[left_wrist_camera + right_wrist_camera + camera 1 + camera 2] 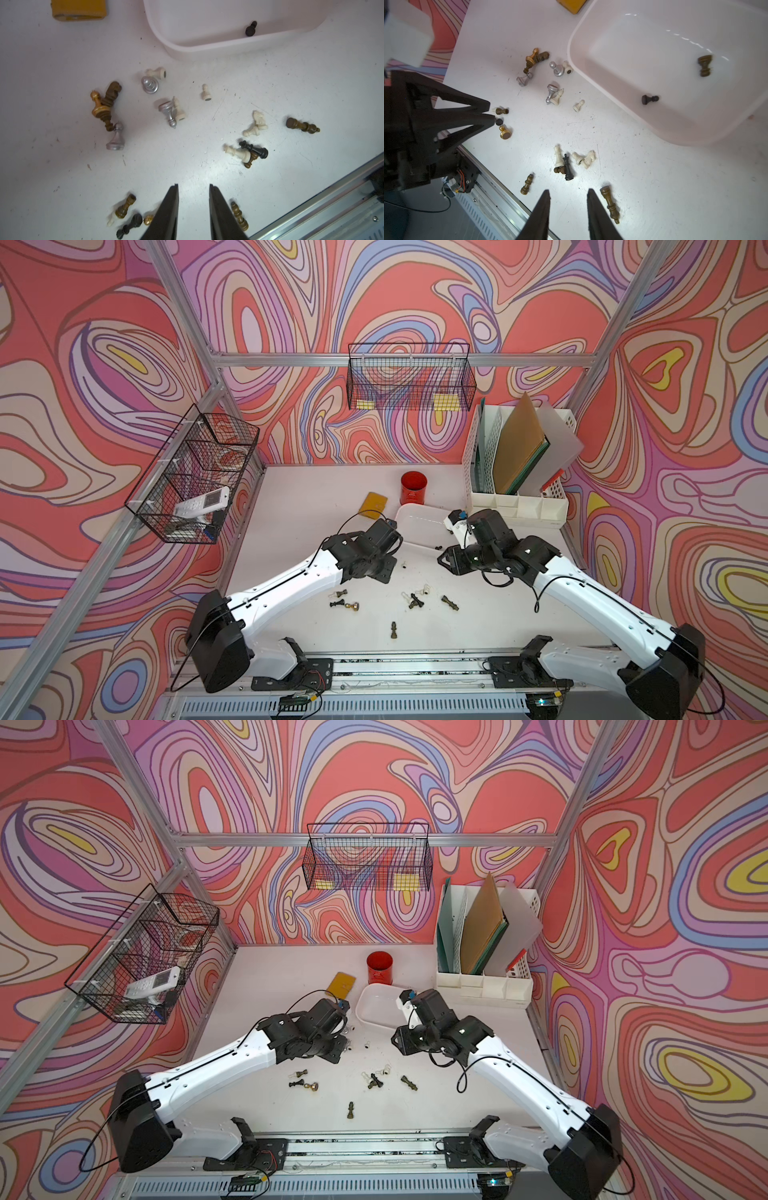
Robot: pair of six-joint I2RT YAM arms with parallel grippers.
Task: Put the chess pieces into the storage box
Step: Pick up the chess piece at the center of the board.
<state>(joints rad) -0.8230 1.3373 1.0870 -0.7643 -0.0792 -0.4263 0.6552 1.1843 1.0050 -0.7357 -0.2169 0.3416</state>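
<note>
Several chess pieces (172,113) in brown, gold, silver, cream and black lie scattered on the white table; in both top views they show as small clusters (415,599) (376,1079). The storage box (591,68) is a shallow white tub (419,526) behind them. It holds a brown piece (705,66) and a black pawn (650,99). My left gripper (193,185) is open with only bare table between its fingers. A brown piece (125,206), a black one (129,225) and a gold one (148,219) lie just beside it. My right gripper (568,191) is open and empty, next to a long brown piece (609,204).
A red cup (413,488) and a yellow pad (374,502) sit behind the tub. A white file organiser (515,472) with boards stands at the back right. Wire baskets (409,377) (195,477) hang on the walls. An aluminium rail (395,668) runs along the front edge.
</note>
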